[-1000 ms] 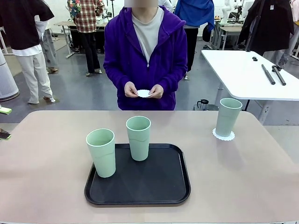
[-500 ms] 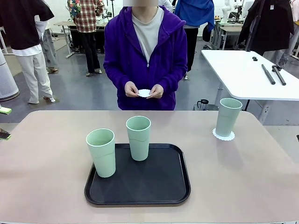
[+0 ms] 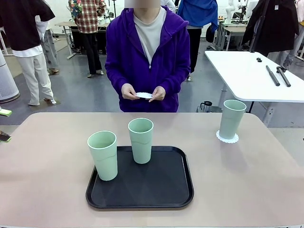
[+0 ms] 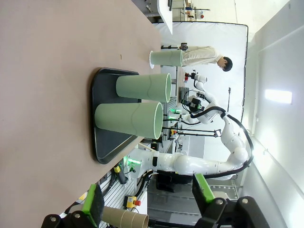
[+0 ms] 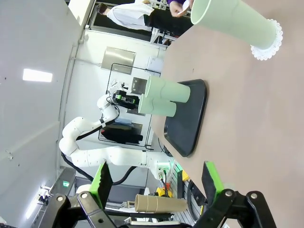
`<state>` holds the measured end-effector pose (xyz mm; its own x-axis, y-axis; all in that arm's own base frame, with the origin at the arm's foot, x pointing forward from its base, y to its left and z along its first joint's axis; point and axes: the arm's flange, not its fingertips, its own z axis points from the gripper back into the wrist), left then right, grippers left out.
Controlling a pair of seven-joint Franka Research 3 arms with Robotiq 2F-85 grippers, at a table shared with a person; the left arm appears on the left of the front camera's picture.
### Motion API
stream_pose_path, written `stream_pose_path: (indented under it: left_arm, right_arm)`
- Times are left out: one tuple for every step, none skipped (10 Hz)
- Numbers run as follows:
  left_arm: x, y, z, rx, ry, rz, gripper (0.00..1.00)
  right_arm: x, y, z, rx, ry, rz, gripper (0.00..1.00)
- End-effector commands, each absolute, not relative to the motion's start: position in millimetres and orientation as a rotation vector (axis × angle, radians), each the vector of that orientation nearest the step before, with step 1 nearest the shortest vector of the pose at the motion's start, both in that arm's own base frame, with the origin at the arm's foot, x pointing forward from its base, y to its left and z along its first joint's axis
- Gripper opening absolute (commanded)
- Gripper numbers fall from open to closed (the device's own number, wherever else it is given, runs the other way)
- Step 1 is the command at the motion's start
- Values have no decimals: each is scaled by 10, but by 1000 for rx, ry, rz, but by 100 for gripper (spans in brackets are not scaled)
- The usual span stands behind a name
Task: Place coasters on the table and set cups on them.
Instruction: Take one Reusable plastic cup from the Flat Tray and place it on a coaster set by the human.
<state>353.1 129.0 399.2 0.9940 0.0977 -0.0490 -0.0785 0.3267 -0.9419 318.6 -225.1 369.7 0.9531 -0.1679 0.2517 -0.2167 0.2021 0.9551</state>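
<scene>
Gaping at full width near the beige table point(image 4: 47, 95): left gripper point(image 4: 147, 194), green pads far apart, pointed along the tabletop toward the black tray point(image 4: 102, 148). Holds nothing, touches nothing. Matching it from the opposite side: right gripper point(image 5: 156, 175), jaws spread just as wide, nothing between the pads, well clear of every cup. Standing upright on the tray, near the middle of the table: two mint-green tumblers, front-left cup point(image 3: 103, 155) at the tray's left edge, rear cup point(image 3: 141, 140) just behind and to its right, close but apart. Standing well apart from them, toward the table's far right corner: third cup point(image 3: 232, 118), set squarely on a white lacy coaster point(image 3: 227, 138), scalloped rim showing around the base. Beyond the far edge, facing the camera: person in a purple hoodie point(image 3: 147, 52), with a second coaster point(image 3: 145, 95) pinched flat between person's right hand point(image 3: 129, 91) and person's left hand point(image 3: 159, 93), off the table and not touching it. Behind, to the right: white table point(image 3: 247, 76) with black rods point(image 3: 278, 76) lying on it
</scene>
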Motion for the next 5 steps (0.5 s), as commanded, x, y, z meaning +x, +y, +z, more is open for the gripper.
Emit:
stream_pose_path:
  left_arm:
    - [3520,1298,4011,-1245,-25,111,100]
    - [3520,1298,4011,-1245,-25,111,100]
    - [3520,1298,4011,-1245,-25,111,100]
    - [3520,1298,4011,-1245,-25,111,100]
    - [3520,1298,4011,-1245,-25,111,100]
  right_arm:
    - [3183,-2255,3686,1378,-331,33,100]
    - [3183,-2255,3686,1378,-331,33,100]
    - [3183,-2255,3686,1378,-331,33,100]
    - [3183,-2255,3686,1378,-331,33,100]
    - [3183,-2255,3686,1378,-331,33,100]
